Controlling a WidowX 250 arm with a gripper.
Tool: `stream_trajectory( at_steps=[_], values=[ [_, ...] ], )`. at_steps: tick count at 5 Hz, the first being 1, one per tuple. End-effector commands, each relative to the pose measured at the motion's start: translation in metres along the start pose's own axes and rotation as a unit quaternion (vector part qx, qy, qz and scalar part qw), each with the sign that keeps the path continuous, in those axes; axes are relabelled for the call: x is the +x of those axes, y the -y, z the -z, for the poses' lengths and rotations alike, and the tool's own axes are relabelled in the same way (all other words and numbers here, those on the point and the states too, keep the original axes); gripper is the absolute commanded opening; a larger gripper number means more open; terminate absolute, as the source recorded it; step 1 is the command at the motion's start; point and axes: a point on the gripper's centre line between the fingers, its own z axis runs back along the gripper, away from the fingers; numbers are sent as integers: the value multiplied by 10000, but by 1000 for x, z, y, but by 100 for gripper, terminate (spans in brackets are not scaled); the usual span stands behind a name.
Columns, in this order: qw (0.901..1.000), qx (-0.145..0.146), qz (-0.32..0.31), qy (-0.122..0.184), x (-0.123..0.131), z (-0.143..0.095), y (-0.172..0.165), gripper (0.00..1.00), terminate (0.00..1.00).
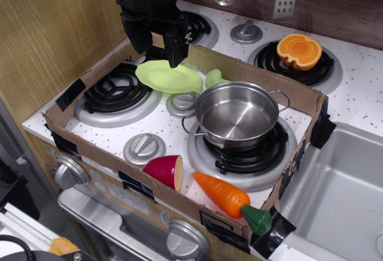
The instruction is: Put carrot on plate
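We are reading the gripper (158,48) as hanging over the back left of the stove, just above the far edge of the plate (168,76); its fingers are standing apart and holding nothing. The carrot (229,200) is lying well apart from it, at the front right corner inside the cardboard wall (299,147), tip pointing left, green top against the wall. We are judging three risks: the glossy, tapered carrot slipping out of a pinch; the fingers striking the cardboard wall or the pot (237,115) rim during the reach, since both are crowding the carrot; and the plate, which appears tilted, tipping under a drop. The pot is holding nothing. The plate is carrying nothing. The sink (341,189) is showing nothing inside.
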Motion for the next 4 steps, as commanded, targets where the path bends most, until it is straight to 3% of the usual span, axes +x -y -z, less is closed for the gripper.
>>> stream_trajectory(
  at_steps=[1, 2, 3, 4],
  values=[
    [10000, 0, 0, 0, 0, 0, 0, 100, 0],
    [9993, 260, -263, 72, 6, -22, 19, 100, 0],
    [9933, 504, -1036, -89, 9, -45, 51, 100, 0],
    [9714, 788, -2233, -165, 1, -44, 81, 100, 0]
  ],
)
